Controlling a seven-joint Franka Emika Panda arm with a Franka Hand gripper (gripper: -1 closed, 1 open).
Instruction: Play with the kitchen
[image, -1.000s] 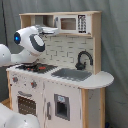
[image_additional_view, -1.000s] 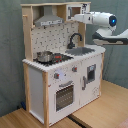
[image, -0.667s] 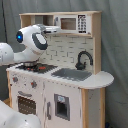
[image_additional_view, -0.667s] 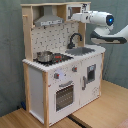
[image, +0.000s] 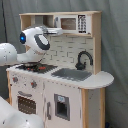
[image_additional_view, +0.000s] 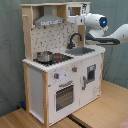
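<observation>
White and light-wood kitchen (image_additional_view: 65, 75) fills the second exterior view, standing on a wooden floor (image_additional_view: 100, 112). Small metal pot (image_additional_view: 44, 56) sits on the stove (image_additional_view: 55, 58) at about 9 o'clock from the grey sink (image_additional_view: 80, 51). Black faucet (image_additional_view: 75, 39) rises just behind the sink, at its 11 o'clock. Hood (image_additional_view: 49, 20) hangs above the stove at 12 o'clock. Oven door (image_additional_view: 64, 95) is shut, below the knobs (image_additional_view: 65, 73). White arm (image_additional_view: 97, 25) enters from 3 o'clock, blue light on its wrist, its gripper (image_additional_view: 75, 19) up at the top cabinet (image_additional_view: 75, 10), beside the hood. Fingers not readable. Grey curtain (image_additional_view: 10, 60) behind.
</observation>
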